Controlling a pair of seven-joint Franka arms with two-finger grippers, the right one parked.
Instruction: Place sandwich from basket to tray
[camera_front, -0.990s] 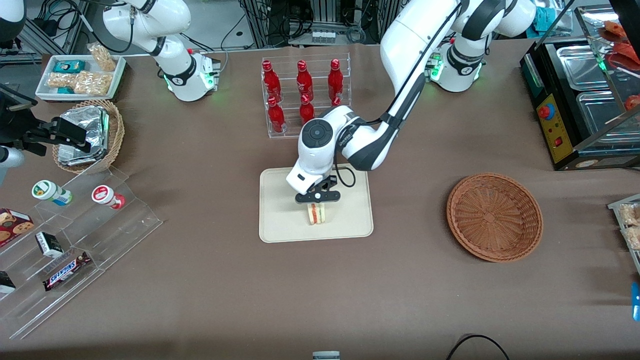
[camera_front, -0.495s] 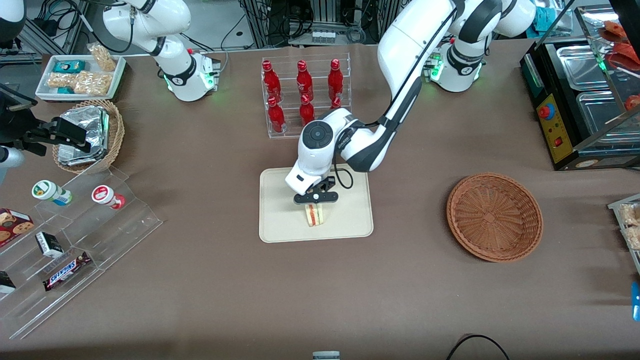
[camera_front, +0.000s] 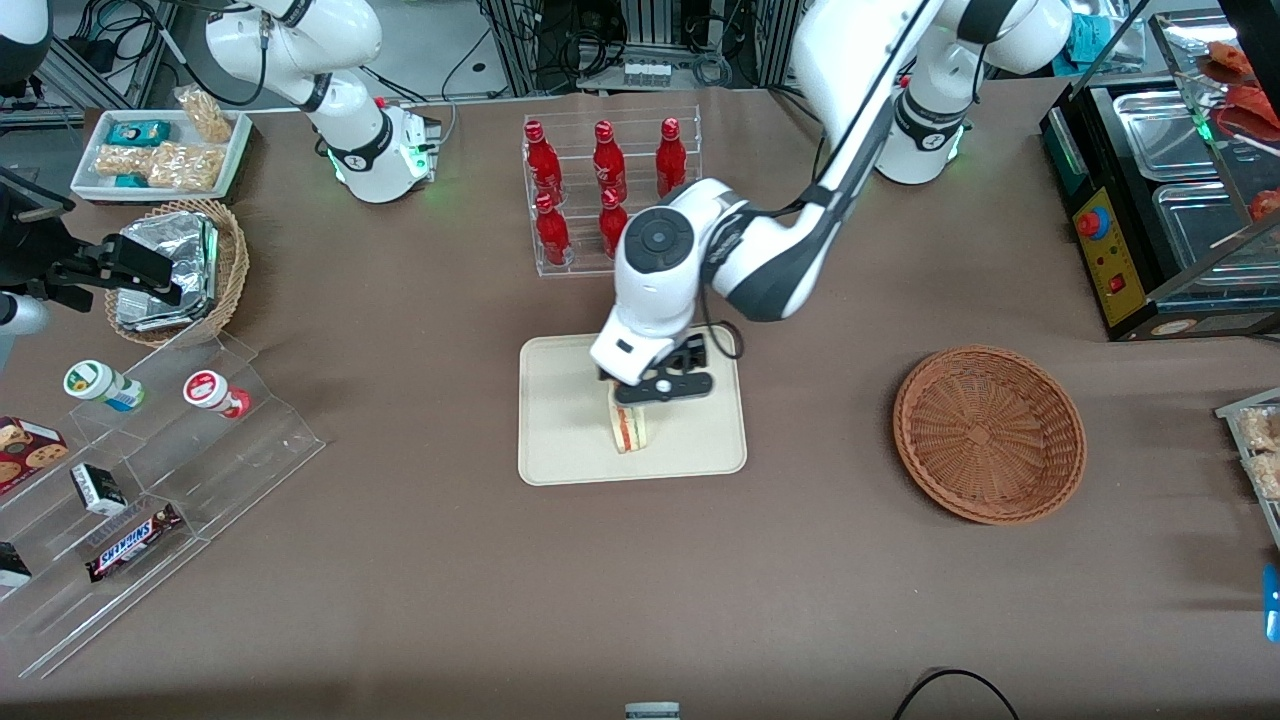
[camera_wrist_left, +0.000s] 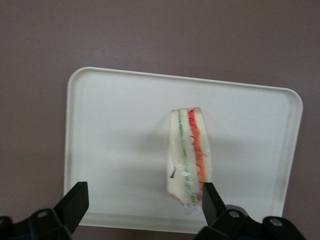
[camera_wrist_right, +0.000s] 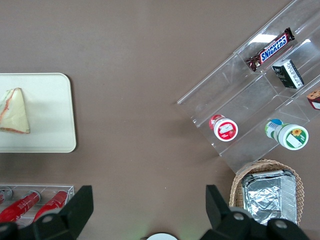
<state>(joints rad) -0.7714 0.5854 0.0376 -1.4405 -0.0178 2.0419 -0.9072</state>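
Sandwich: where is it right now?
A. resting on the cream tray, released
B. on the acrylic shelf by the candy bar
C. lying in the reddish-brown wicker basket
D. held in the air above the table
A. The sandwich rests on the tray, with the end effector open above it, touching nothing.

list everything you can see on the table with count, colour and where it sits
sandwich: one, pale bread with red and green filling, on the tray
tray: one, cream, mid-table
basket: one, reddish-brown wicker, empty, toward the working arm's end
bottles: six, red, in a clear rack farther from the front camera than the tray
foil packets: silver, in a tan basket toward the parked arm's end
snack tray: one, white, holding snack bags, near the parked arm's base
clear shelf: one, with two cups, boxes and a chocolate bar
hand: black, open, above the tray just over the sandwich
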